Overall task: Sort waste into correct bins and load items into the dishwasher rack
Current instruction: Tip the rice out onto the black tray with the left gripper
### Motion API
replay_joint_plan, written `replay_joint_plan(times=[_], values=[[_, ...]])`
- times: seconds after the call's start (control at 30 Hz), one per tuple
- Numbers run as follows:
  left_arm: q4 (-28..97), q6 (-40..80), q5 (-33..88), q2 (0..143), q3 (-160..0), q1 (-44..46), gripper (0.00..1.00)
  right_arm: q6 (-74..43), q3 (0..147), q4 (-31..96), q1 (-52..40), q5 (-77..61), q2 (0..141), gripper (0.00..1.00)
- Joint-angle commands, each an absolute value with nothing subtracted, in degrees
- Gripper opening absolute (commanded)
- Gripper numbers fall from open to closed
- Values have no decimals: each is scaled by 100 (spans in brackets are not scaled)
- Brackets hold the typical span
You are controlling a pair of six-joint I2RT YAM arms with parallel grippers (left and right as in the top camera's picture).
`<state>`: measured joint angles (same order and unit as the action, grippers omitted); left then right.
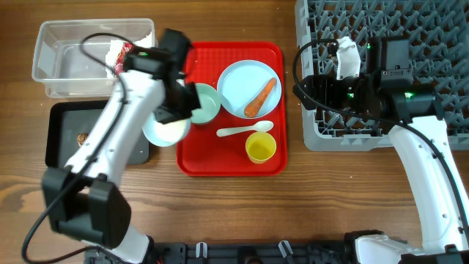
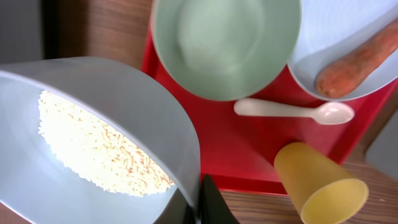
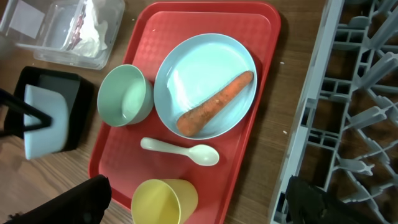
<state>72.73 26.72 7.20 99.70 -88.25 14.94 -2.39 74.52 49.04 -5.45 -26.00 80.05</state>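
Note:
My left gripper is shut on the rim of a pale blue bowl that holds loose white rice. In the overhead view this bowl hangs at the red tray's left edge under the left gripper. The second bowl stands empty on the tray. An orange carrot lies on the pale blue plate. In front of them are the white spoon and the yellow cup. My right gripper is open and empty at the grey dishwasher rack's left edge.
The flat red tray sits mid-table. The clear tub at the back left holds white tissue and a red wrapper. In front of it, the black tray holds a small brown lump. Bare wood runs along the front.

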Motion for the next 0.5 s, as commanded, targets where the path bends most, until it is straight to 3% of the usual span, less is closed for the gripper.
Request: replay_joint_plan(times=[0.0, 0.47], values=[[7293, 1826, 1511, 9797, -8917, 648, 4, -316, 7572, 4888, -567, -2504, 8049, 93], [7255, -104, 4152, 9837, -8632, -2617, 4, -301, 7572, 4851, -567, -2491, 8049, 94]])
